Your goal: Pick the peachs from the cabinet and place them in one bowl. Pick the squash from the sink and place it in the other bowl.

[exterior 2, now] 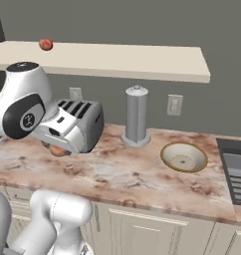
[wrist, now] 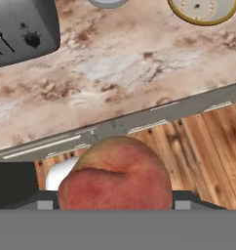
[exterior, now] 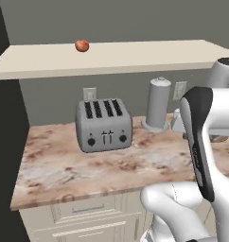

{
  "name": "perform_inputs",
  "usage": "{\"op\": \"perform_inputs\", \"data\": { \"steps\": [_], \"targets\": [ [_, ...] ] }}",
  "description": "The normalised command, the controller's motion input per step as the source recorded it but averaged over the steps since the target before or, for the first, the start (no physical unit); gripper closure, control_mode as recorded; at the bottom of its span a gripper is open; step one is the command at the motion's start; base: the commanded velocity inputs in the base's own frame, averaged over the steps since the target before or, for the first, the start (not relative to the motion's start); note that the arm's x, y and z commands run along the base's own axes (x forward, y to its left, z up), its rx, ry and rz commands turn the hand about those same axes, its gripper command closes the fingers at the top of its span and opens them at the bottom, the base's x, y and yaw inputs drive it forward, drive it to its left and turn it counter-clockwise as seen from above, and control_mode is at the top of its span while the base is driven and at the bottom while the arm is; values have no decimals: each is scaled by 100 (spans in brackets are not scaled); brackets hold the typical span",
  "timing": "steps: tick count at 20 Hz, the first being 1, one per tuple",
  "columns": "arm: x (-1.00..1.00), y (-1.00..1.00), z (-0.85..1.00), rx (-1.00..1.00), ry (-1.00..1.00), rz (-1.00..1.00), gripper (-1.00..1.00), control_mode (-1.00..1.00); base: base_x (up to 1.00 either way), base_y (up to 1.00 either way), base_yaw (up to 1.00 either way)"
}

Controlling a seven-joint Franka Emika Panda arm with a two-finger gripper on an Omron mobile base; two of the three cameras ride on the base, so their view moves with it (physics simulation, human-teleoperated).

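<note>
My gripper [wrist: 115,201] is shut on one red-orange peach [wrist: 115,176], held above the counter's front edge. From the right base view that held peach [exterior 2: 56,149] peeks out under the hand, in front of the toaster. A second peach [exterior: 82,45] [exterior 2: 46,45] lies on the beige cabinet slab [exterior: 135,54] [exterior 2: 122,61], far left. A cream bowl with a golden-brown rim [exterior 2: 183,157] [wrist: 181,14] sits on the counter to the right. The sink's dark basin and slotted rack [exterior 2: 235,172] are at the far right edge. The squash and the other bowl are out of view.
A grey toaster [exterior: 103,125] [exterior 2: 82,122] [wrist: 22,29] stands on the marbled counter [exterior: 88,165] [exterior 2: 117,174]. A tall grey canister [exterior: 158,104] [exterior 2: 136,117] stands by the back wall. Wooden floor [wrist: 203,146] lies below the counter edge.
</note>
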Motion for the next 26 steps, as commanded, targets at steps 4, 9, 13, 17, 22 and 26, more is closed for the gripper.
{"op": "perform_inputs", "data": {
  "steps": [4, 9, 13, 17, 22, 26],
  "targets": [
    [0, 0, 0, 0, 0, 0, 100, 100, 0, -90, 4],
    [0, 0, 0, 0, 0, 0, 100, 100, 12, -78, 3],
    [0, 0, 0, 0, 0, 0, 100, 100, 27, -39, 0],
    [0, 0, 0, 0, 0, 0, 100, 100, 49, -19, 0],
    [7, -6, -1, 0, 0, 0, 100, -100, 32, -10, 0],
    [0, -3, 0, 0, 0, 0, 100, -100, 0, 0, 0]
  ]
}}
